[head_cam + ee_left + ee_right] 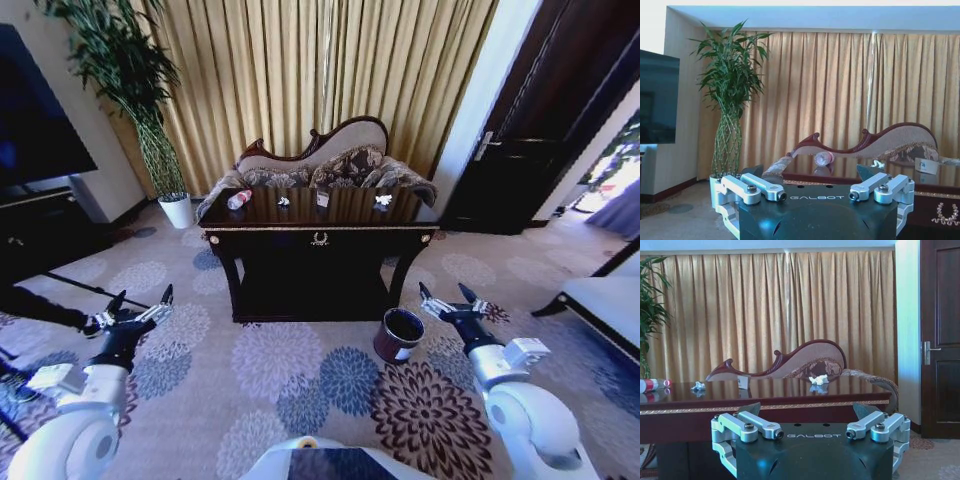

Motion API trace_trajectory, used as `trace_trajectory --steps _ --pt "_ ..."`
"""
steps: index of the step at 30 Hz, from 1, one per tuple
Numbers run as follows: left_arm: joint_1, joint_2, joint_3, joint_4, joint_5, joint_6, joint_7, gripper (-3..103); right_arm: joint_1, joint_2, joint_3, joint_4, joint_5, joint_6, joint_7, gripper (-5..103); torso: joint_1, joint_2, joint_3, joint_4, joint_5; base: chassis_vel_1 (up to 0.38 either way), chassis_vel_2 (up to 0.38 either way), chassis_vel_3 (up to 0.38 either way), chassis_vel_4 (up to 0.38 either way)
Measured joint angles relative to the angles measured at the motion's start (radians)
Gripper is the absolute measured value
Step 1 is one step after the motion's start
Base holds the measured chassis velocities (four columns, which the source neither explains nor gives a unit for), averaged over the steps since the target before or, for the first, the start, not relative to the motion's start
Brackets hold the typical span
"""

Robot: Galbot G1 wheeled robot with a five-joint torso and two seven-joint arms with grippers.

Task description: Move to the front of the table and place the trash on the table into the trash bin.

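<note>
The table [318, 238] stands ahead across open carpet, the bin [398, 335] near its right front leg. Left hand [140, 305] and right hand [448, 297] hover spread, holding nothing.

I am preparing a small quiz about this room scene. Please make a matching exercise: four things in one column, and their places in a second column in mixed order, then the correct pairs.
Things:
1. plastic bottle
2. trash bin
3. white plant pot
4. left gripper

Places:
A. on the carpet by the table's front right leg
B. lying at the left end of the tabletop
C. raised over the carpet, left of the table
D. on the floor by the curtain, beyond the table's left end

Pairs: 1-B, 2-A, 3-D, 4-C
</note>
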Motion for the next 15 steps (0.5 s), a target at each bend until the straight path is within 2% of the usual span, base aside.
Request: trace_trajectory --steps 15 --pt "0.009 -0.009 -0.005 -0.001 0.001 -0.01 0.008 100 0.003 -0.002 -0.001 0.0 -0.001 0.0 0.0 100 0.0 0.0 0.0 0.0 0.0002 -0.144 0.147 0.158 -0.143"
